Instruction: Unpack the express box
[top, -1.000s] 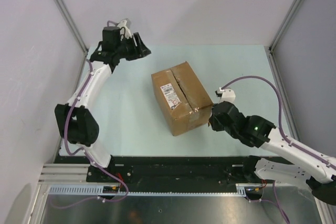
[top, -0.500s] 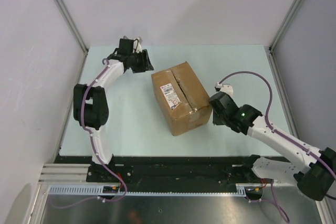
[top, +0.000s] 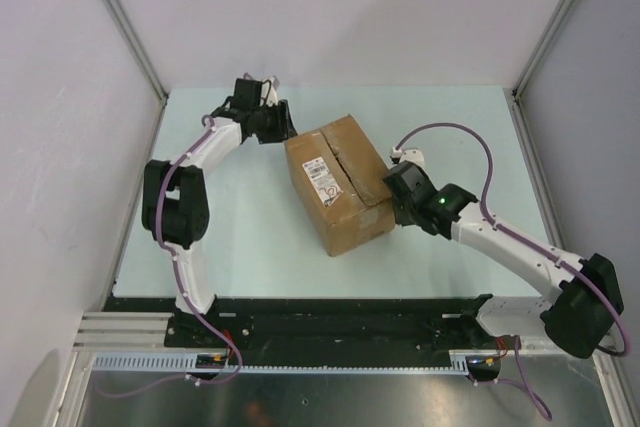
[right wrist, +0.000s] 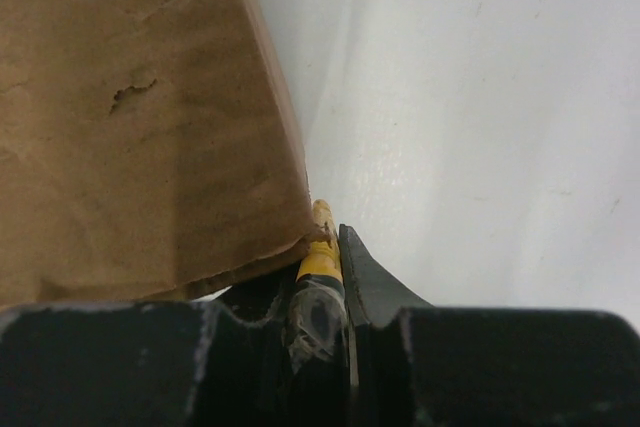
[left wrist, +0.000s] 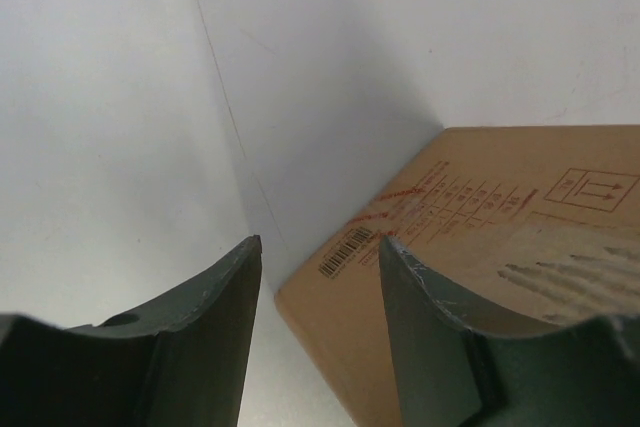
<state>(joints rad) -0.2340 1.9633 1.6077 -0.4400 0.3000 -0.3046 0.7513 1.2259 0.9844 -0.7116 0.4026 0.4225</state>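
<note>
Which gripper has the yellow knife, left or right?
The right gripper: it is shut on the yellow knife, whose tip is at the express box's edge. The left gripper stands open and empty near the box's far corner.

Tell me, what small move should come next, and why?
Probably turn the box on the table with both grippers. The clamped knife's tip sits low against the box's side, the top is closed, and the open left gripper sits by the far corner.

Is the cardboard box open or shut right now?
Shut. From above, the box has its top flaps lying flat and meeting along the centre seam, and nothing of its inside shows.
</note>
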